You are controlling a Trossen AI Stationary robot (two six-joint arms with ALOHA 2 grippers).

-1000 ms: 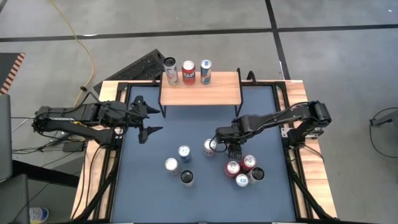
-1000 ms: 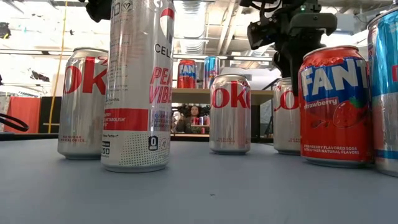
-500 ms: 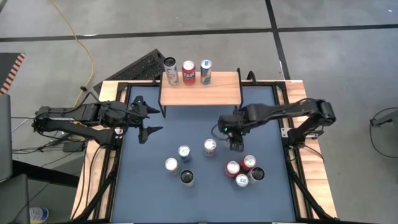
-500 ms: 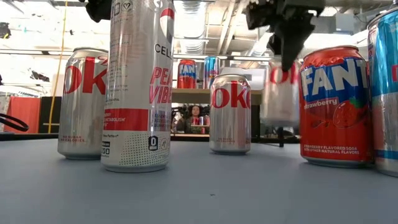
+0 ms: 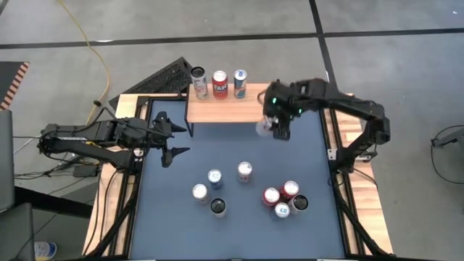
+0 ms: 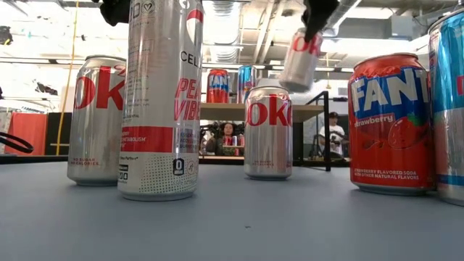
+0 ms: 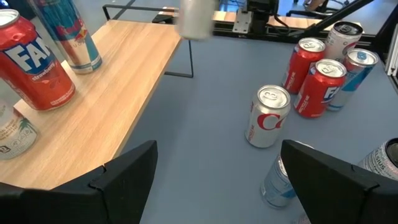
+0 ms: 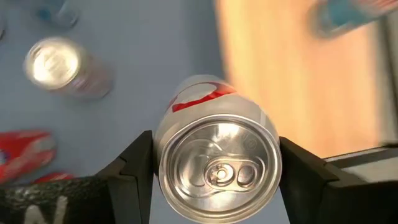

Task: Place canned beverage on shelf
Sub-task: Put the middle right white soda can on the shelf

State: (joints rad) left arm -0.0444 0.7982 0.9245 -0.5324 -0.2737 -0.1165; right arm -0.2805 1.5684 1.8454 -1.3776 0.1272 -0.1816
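- Your right pincer [image 5: 270,125] grips a silver Coke can [image 6: 300,50] around its body, lifted clear of the tabletop [image 5: 239,232] and tilted, as the low view shows.
- In the high view that can sits just off the right front corner of the shelf [image 5: 233,106], above the blue mat and not yet over the wooden top.
- The right wrist view looks straight onto the held can's lid [image 8: 217,168], with one dark finger [image 8: 134,171] pressed on each side of it and the shelf's wood beyond.
- The shelf stands at the far edge of the tabletop, near its middle. Three cans stand in a row along its far left part: a tall silver can [image 5: 199,81], a red Fanta can [image 5: 220,84] and a blue-and-silver can [image 5: 240,83]. The right half of the top is bare wood.
- Your left pincer [image 5: 172,138] hangs spread wide and holding nothing, near the left edge of the tabletop, level with the shelf's front.
- On the mat, one silver Coke can [image 5: 245,171] stands alone near the middle.
- Three cans [image 5: 209,191] cluster to its left, toward the near edge.
- Four more cans [image 5: 285,199], two of them red, bunch together toward the right edge.
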